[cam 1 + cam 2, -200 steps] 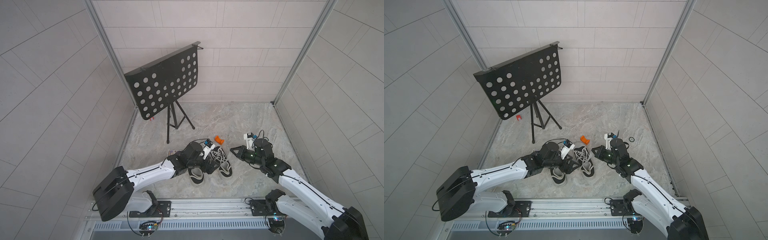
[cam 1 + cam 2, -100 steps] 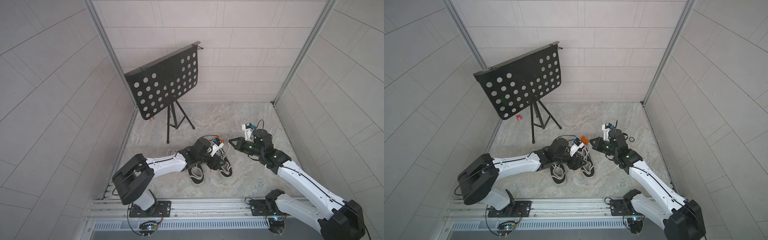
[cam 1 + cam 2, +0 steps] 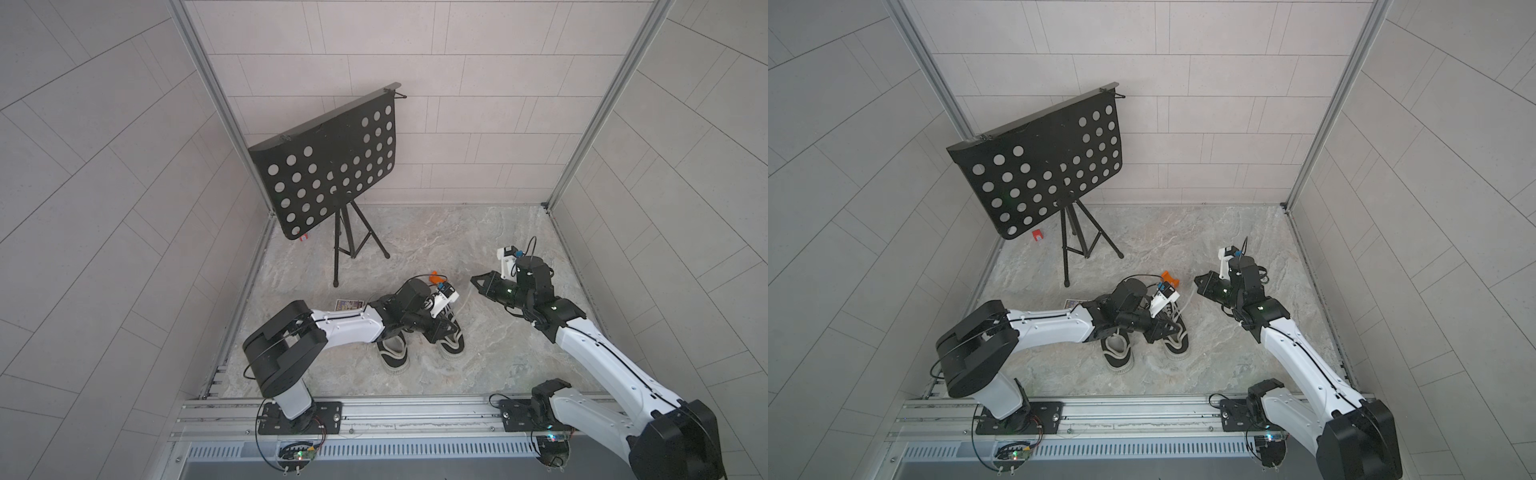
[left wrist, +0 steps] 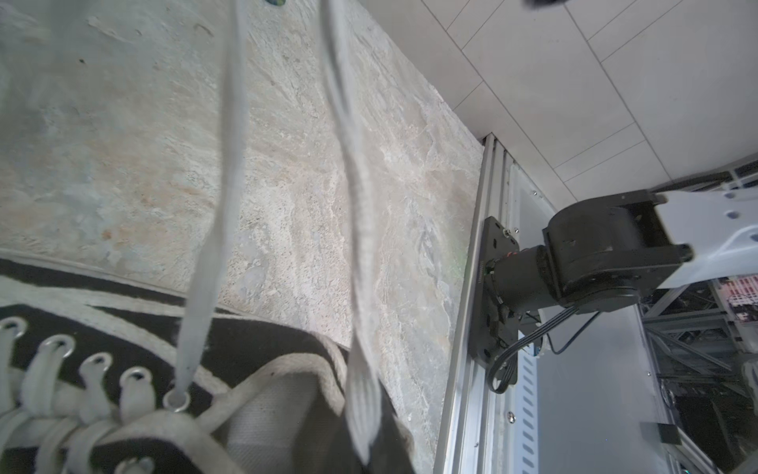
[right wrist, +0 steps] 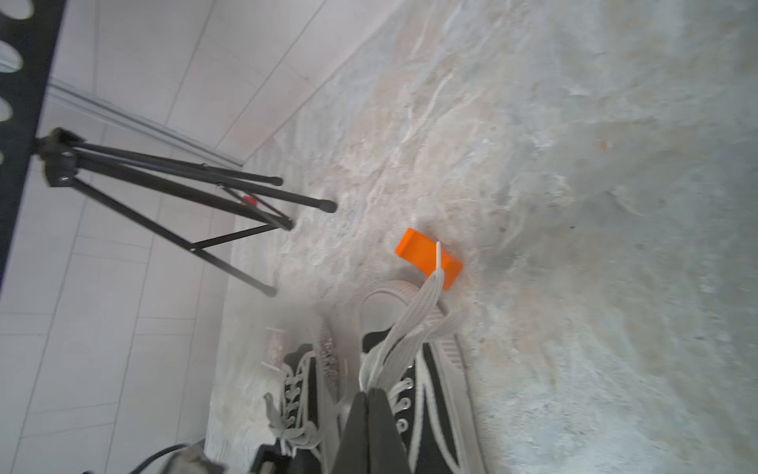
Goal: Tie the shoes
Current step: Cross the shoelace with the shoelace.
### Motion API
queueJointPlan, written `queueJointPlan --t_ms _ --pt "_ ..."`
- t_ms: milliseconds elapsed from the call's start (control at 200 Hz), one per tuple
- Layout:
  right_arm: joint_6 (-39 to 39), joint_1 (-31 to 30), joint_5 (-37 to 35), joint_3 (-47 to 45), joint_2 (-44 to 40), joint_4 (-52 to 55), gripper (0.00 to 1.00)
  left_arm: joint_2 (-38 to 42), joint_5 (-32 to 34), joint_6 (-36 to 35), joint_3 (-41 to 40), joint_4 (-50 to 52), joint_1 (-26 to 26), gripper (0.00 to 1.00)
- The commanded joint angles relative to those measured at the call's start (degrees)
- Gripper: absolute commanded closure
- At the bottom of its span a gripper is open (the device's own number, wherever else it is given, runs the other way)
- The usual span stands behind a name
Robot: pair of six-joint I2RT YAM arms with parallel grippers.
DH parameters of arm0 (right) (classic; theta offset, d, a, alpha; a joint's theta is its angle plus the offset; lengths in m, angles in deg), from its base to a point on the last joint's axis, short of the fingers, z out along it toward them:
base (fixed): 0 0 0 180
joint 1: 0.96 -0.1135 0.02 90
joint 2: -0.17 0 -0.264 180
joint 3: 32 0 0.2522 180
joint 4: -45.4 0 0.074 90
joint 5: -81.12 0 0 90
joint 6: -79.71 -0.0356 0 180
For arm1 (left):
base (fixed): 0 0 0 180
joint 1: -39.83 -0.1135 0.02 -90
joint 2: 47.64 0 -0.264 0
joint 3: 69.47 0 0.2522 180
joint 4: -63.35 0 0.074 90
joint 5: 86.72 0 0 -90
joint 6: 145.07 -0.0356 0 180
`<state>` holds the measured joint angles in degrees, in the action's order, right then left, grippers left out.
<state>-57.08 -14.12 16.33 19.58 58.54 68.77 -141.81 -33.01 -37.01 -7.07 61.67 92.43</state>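
The shoes, black canvas with off-white soles, stand side by side near the front: the left shoe [image 3: 392, 353] and the right shoe [image 3: 451, 347]. My left gripper [image 3: 449, 328] sits low over the right shoe's opening. In the left wrist view two whitish lace strands stretch upward. One leaves an eyelet [image 4: 178, 400]. The other strand [image 4: 361, 369] ends where the jaws are, so the gripper is shut on it. My right gripper [image 5: 369, 393] hangs above and beyond the shoe, shut on a fold of lace [image 5: 404, 336].
A black perforated music stand [image 3: 328, 178] on a tripod stands at the back left. An orange block [image 3: 436, 276] lies just beyond the shoes, and a small card [image 3: 348, 304] lies left of them. The metal base rail [image 3: 374, 409] runs along the front edge.
My left gripper moved right over the right shoe and closed on a lace strand. My right gripper pulled back and up, staying shut on the lace.
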Motion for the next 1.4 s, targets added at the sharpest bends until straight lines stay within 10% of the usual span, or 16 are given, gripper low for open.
queueJointPlan --t_ms 0,195,405,495,750,1046,1396 --pt "3.7 1.7 0.2 -3.3 1.4 2.3 1.00 3.8 -2.4 0.1 -0.1 0.3 -0.2 0.99" --pt "8.0 2.6 -1.7 -7.6 1.6 6.5 0.92 6.5 -1.8 1.8 0.6 0.2 -2.6 1.00" --pt "10.5 4.3 -7.8 -11.4 -3.5 12.2 0.36 6.5 -1.0 5.1 -0.2 0.0 -6.2 1.00" --pt "11.0 5.9 -9.5 -10.7 -7.1 15.9 0.27 6.2 -1.7 7.3 -0.4 -1.5 -7.7 1.00" --pt "6.5 6.3 -4.8 -10.5 -16.0 19.0 0.25 5.2 -2.9 9.7 1.0 -1.9 -10.6 1.00" --pt "-17.1 -0.6 -7.2 -18.3 -16.7 9.0 0.25 4.3 -5.2 13.0 1.4 -6.3 -11.7 1.00" --pt "-5.0 -7.9 -21.0 -11.7 -0.7 13.4 0.51 3.7 -5.8 12.5 2.4 -5.1 -11.7 1.00"
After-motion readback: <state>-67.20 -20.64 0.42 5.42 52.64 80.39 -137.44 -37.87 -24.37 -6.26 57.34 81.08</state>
